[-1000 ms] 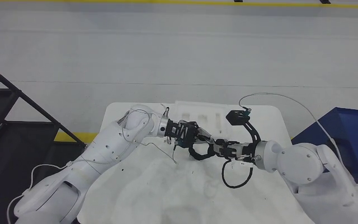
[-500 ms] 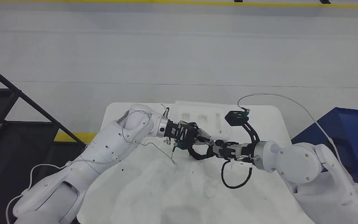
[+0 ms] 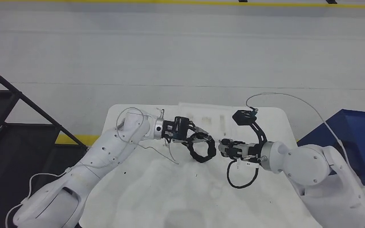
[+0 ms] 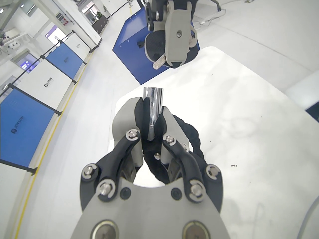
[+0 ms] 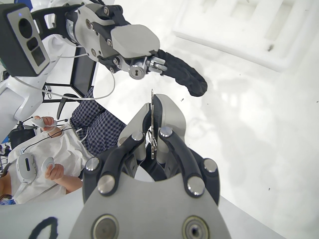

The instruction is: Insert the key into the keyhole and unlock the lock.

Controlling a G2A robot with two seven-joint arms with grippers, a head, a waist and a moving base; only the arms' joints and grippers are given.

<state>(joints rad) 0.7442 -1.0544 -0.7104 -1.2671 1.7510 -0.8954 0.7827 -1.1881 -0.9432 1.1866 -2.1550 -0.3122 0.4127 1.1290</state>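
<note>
The likeliest slip was a missed entry: the key (image 5: pixel 151 100) stood apart from the lock (image 4: pixel 153 100) and looked slightly off the line of the keyhole (image 5: pixel 136 72), so a straight push could strike the cylinder face, skid, or twist the blade in its pads. The black cable (image 5: pixel 185 74) curling off the lock, just beside the keyhole, might also snag. The right gripper (image 5: pixel 153 105) was clamped on the key, tip aimed at the lock, near but not touching. The left gripper (image 4: pixel 151 108) was clenched round the lock's chrome cylinder, keyhole end facing the key, with the table (image 3: pixel 171 194) beneath the lock
</note>
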